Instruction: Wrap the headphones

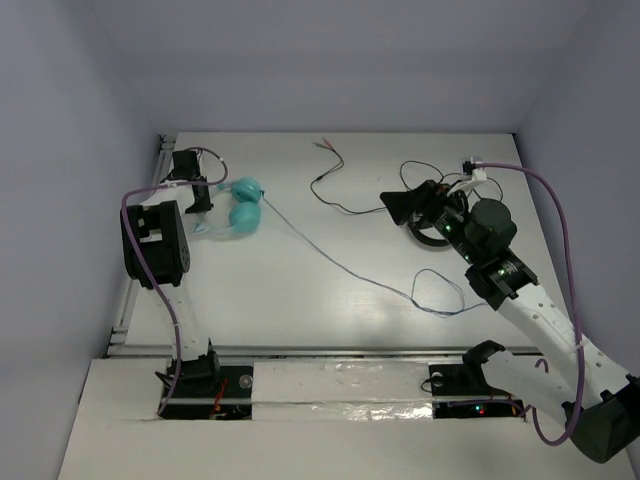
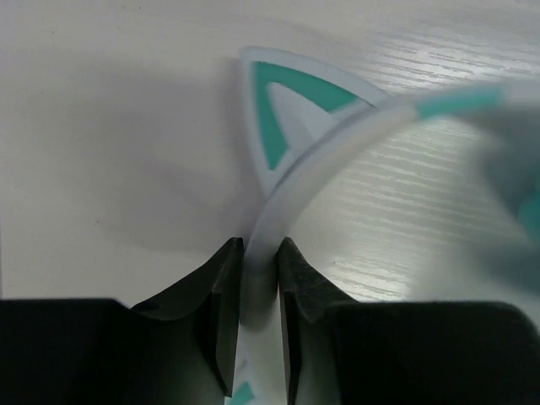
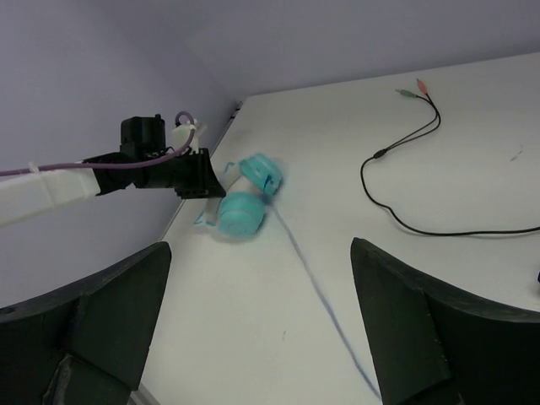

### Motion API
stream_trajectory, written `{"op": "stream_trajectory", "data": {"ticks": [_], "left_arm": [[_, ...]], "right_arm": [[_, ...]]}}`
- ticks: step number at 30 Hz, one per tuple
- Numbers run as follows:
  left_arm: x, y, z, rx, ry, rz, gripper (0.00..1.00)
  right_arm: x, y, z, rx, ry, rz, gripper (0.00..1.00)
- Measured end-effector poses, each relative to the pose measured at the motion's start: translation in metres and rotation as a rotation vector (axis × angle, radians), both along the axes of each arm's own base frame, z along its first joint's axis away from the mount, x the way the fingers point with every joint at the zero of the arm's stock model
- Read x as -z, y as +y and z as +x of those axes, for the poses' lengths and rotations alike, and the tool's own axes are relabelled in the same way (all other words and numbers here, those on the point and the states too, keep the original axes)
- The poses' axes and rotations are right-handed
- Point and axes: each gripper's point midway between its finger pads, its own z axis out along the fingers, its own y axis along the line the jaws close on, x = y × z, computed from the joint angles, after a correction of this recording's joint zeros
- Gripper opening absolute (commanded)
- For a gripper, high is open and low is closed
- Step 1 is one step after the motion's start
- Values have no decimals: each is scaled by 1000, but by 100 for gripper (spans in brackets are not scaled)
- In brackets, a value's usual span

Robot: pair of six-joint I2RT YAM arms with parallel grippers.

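My left claw (image 2: 260,253) is clamped on the thin, pale plastic headband (image 2: 337,139) of the turquoise over-ear headphones (image 1: 243,205). The band runs up between the pads, and a white-and-teal cat-ear point (image 2: 278,101) stands just beyond the tips. The round turquoise ear cups (image 3: 240,215) lie on the white tabletop (image 1: 300,300) just to the right of that claw, close together. My right claw (image 3: 261,321) stands wide apart with nothing in it, well away from the headphones and facing them. The thin blue cable (image 1: 340,262) trails from the cups across to the right arm and ends in a loose loop on the near side of the table.

My main worry is the grip. The band is narrow and smooth, so I judge that any tug on the cable could slide or twist it out of the left claw. The cable is long and slack, and its loop could knot or snag on the right arm as I gather it.

A thin black cable with coloured plugs (image 1: 335,190) lies between the two claws, near the blue one. A careless reach with the right claw could pick up both cables, or the wrong one.

I can read no brand, label or writing anywhere.
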Motion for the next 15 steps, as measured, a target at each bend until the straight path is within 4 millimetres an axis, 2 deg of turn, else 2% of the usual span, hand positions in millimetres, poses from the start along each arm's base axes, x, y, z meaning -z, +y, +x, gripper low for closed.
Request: {"op": "stream_trajectory", "data": {"ticks": [2,3,4,5,6,10,12,15], "left_arm": [[0,-2,1,1,-8,-7,7],[0,-5,1,2,-15,-12,0],[0,-6,2,0,-19,-13,0],[0,-7,2,-1,-20,-10,0],[-1,-7,2,-2,-21,-9,0],[-3,-14,2,-6,-25,-35,0],[-6,-24,-1,2,-21,-71,0],[-23,-49,-7,37,-32,-130,0]], "right_arm": [[0,0,1,3,-1,-4,83],[1,0,1,3,0,-5,80],[2,0,1,3,2,-6,68],[3,0,2,3,3,-12,62],[4,0,2,2,6,-16,44],[10,3,4,-11,17,-31,17],[15,7,5,-29,28,-39,8],[29,19,7,-88,58,-71,9]]}}
